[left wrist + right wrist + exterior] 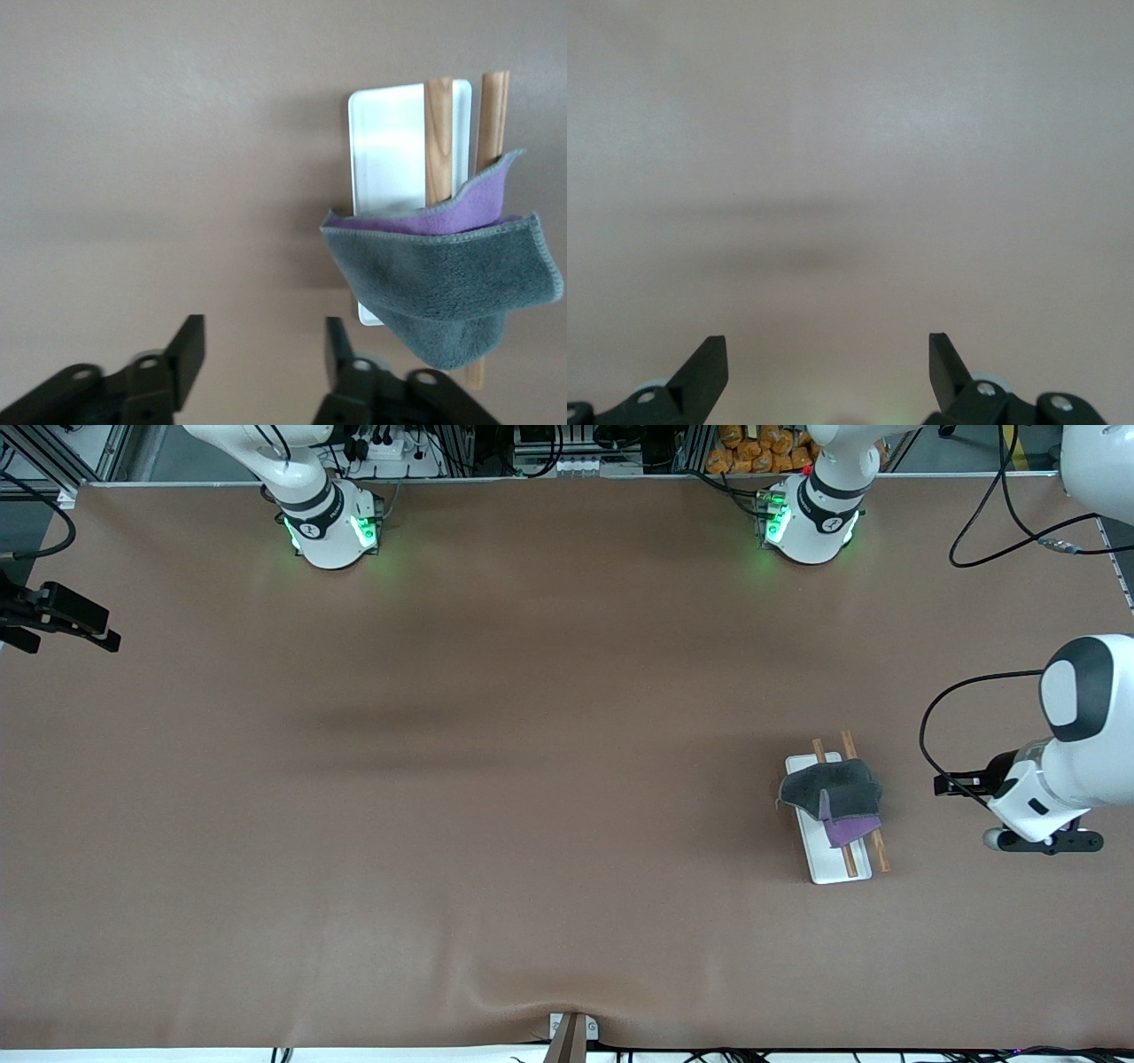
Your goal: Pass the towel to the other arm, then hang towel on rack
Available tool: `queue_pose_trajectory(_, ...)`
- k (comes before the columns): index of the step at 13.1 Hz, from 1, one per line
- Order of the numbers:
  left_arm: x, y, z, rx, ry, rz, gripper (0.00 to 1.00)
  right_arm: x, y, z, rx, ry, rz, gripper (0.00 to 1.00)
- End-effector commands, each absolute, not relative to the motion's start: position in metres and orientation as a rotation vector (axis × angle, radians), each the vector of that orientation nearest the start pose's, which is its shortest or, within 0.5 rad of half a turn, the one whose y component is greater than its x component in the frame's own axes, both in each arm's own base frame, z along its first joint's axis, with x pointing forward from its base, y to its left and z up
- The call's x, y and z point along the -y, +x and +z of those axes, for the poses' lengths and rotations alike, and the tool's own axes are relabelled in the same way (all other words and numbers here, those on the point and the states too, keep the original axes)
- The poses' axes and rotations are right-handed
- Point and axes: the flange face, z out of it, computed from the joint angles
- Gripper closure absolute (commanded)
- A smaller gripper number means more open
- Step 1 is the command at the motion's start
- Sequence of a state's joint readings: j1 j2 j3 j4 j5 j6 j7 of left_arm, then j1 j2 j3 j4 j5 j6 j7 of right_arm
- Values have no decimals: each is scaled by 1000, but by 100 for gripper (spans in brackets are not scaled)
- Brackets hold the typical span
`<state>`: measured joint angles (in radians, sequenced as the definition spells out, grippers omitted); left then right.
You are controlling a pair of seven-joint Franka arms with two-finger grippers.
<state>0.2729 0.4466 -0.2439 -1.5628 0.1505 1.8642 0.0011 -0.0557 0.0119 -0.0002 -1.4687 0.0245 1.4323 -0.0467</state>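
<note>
The towel (833, 793) hangs draped over the rack (828, 864) rods — the left gripper (257, 350), jaws spread and empty, hovers beside it; the right gripper (828, 359) waits, jaws spread, over bare surface (443, 779)

We count one towel (835, 790), dark grey with a purple underside. We count one rack (831, 859), made of one white base and two wooden rods (848, 860). Two arms stand at the table, and we count two grippers: the left gripper (259, 350) and the right gripper (828, 365), each apparently with two fingers.
</note>
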Motion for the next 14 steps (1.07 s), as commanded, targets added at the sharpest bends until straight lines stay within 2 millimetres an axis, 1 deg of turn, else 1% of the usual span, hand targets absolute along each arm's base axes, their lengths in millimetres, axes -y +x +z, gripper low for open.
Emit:
queue_pose_trajectory(1, -40, 654, 447, -50, -3105, 68, 0, 29, 544, 657, -29, -3101, 66, 0)
queue_pose_trajectory(3, -22, 647, 497, -84, -3093, -54, 0, 28, 544, 657, -33, -3099, 68, 0)
queue_pose_trajectory(5, -15, 636, 552, -88, -3064, -188, 0, 28, 544, 657, -40, -3099, 66, 0)
queue_pose_trajectory(6, -8, 631, 575, -105, -3059, -232, 0, 28, 544, 657, -40, -3099, 66, 0)
queue_pose_trajectory(7, 7, 627, 588, -135, -3074, -247, 0, 28, 544, 657, -40, -3099, 66, 0)
queue_pose_trajectory(8, 17, 619, 613, -130, -3099, -288, 0, 28, 544, 657, -40, -3099, 66, 0)
queue_pose_trajectory(10, 27, 605, 628, -113, -3124, -254, 0, 28, 544, 657, -40, -3101, 64, 0)
queue_pose_trajectory(11, 30, 595, 640, -88, -3116, -264, 0, 28, 544, 657, -40, -3101, 64, 0)
queue_pose_trajectory(13, 39, 584, 648, -27, -3119, -218, 0, 28, 544, 657, -40, -3101, 64, 0)
queue_pose_trajectory(14, 46, 583, 649, 30, -3122, -222, 0, 28, 544, 658, -40, -3101, 62, 0)
